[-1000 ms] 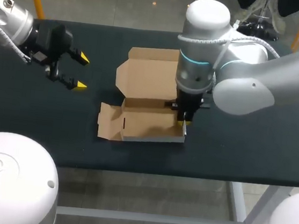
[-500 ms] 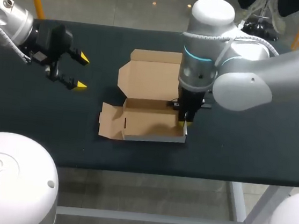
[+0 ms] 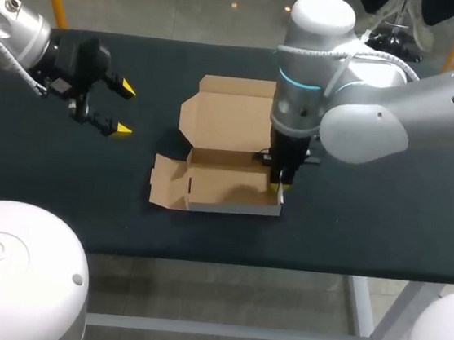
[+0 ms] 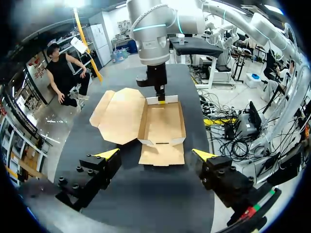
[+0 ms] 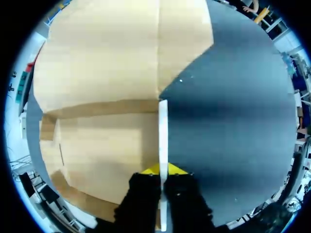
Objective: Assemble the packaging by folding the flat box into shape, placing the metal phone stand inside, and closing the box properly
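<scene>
The black table (image 3: 385,221) carries a half-folded cardboard box (image 3: 225,188). The right claw (image 3: 281,188) pinches the box's upright side wall (image 5: 163,136), one fingertip inside and one outside. The left claw (image 3: 125,108) hovers spread, well apart from the box, whose flat end flap (image 4: 162,154) lies ahead of it.

Left arm (image 3: 17,31) comes in from the left, wrist tilted partway down. Its jaws stand wide apart, yellow fingertips (image 3: 127,88) spread with nothing between them. Right arm (image 3: 380,122) reaches in to centre, wrist vertical, its jaws pointing straight down and pinched from both sides on the upright box wall (image 5: 163,131).
</scene>
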`<state>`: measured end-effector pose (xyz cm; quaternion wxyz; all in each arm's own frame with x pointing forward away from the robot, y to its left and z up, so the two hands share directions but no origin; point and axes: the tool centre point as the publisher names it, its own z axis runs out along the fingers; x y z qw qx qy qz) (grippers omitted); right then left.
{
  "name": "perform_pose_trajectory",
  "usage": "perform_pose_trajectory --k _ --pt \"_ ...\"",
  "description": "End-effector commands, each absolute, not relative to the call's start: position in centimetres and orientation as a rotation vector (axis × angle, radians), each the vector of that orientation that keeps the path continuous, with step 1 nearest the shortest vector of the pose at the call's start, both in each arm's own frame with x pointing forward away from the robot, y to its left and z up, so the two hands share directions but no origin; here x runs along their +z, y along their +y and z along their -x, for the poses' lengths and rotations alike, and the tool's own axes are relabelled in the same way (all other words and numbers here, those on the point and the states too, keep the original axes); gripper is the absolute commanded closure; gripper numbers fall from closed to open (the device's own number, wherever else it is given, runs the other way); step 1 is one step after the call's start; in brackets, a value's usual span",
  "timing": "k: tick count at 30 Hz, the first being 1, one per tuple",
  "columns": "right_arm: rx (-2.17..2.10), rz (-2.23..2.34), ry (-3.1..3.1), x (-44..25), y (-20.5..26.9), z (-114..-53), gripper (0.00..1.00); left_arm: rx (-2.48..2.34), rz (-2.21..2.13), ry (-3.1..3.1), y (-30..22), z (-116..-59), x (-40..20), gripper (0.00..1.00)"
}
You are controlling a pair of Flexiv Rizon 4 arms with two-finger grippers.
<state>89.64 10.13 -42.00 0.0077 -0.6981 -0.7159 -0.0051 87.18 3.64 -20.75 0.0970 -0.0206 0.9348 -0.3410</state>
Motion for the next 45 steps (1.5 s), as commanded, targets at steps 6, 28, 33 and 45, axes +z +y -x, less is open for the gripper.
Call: perform_pose_trajectory --k 6,28,33,45 --pt "-0.022 2.196 -2.236 -41.5 10.1 -89.7 1.00 -1.005 0.060 2.774 3.7 -87.2 -20.7 0.00" --pt "-0.022 2.196 -2.236 -41.5 10.1 -89.7 1.00 -1.118 0.389 2.801 3.4 -87.0 -20.3 0.00" --pt "-0.022 2.196 -2.236 -41.5 10.1 -89.7 1.00 -0.953 1.149 2.737 3.1 -86.5 -20.5 0.00" --pt "-0.022 2.196 -2.236 -41.5 10.1 -89.7 1.00 -0.773 1.996 2.319 2.9 -83.6 -22.9 0.00"
